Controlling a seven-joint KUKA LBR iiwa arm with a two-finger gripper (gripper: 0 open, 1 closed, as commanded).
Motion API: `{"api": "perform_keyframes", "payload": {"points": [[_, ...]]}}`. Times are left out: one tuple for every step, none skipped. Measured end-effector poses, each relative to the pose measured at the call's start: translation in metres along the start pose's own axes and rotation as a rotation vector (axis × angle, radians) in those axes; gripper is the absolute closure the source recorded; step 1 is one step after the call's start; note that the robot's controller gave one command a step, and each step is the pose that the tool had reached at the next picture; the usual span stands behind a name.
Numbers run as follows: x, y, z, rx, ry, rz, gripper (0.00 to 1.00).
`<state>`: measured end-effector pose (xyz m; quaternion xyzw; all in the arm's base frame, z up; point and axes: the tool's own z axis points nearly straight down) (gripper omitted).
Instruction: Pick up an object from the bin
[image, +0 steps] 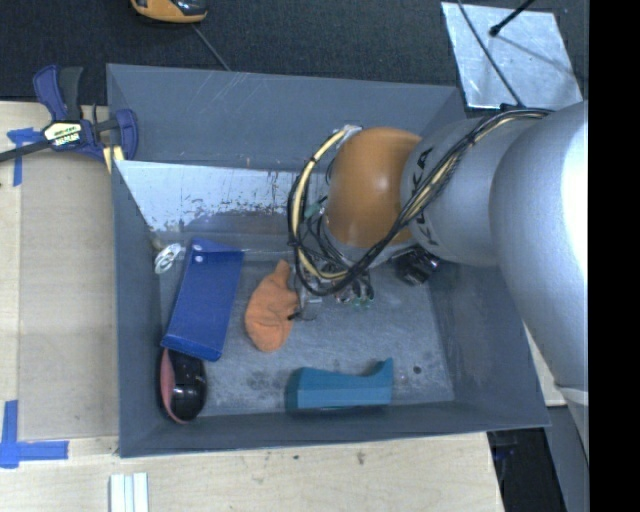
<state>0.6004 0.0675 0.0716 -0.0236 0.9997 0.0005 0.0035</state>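
The hand (306, 300) rests against the right edge of the orange soft lump (268, 315), which lies mid-floor in the bin (300, 120). The lump's long axis runs front-to-back, with its narrow end toward the back wall. I cannot tell if the hand is apart or together.

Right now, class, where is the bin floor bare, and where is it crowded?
Bare: the bin floor between the claw, the teal block and the right wall. Crowded: the left, with blue box, orange cloth lump and black-and-red oval.

Bin (300, 110): blue box (202, 300), teal block (338, 389), maybe pouch (267, 314)
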Motion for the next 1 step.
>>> {"api": "perform_keyframes", "payload": {"points": [[0.0079,-0.0237,-0.2120,0.000,0.006,-0.190,1.00]]}}
